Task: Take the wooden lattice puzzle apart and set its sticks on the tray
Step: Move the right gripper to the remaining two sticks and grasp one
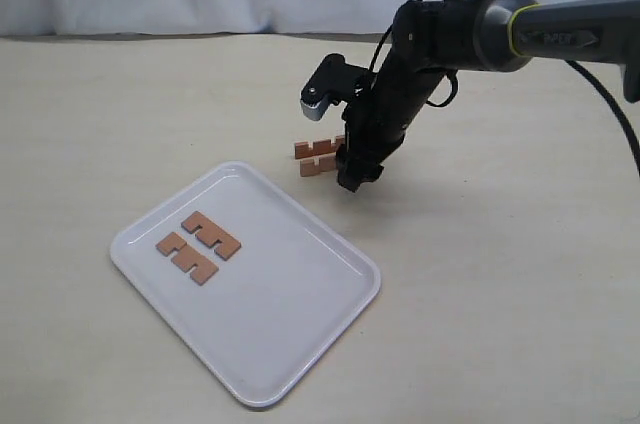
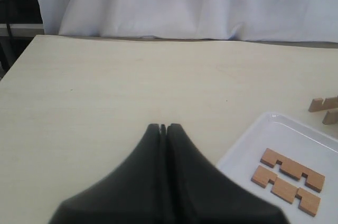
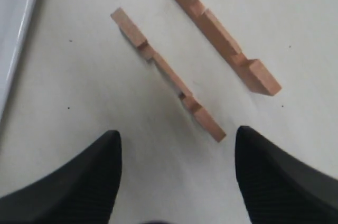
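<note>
Exterior view: the puzzle is already apart, with no lattice left. The tray holds two flat sticks side by side near one end. Two standing sticks rest on edge on the table, just past the tray's far rim. My right gripper is low, right beside them. I'd judge I'm on the third stick's pick.

Left wrist view: the left gripper is clenched on nothing, fingers pressed together, parked over bare table. The tray sits off to one side, and I can see the flat sticks in it, notches showing. The standing sticks are beyond its rim.

Right wrist view: the right gripper is spread wide and empty. The nearer stick has its end just between the fingers, with the farther stick parallel and apart. The tray edge shows at the side. Next I need to centre over the nearer stick, descend, and close across its thin faces without tipping it or nudging its neighbour
</note>
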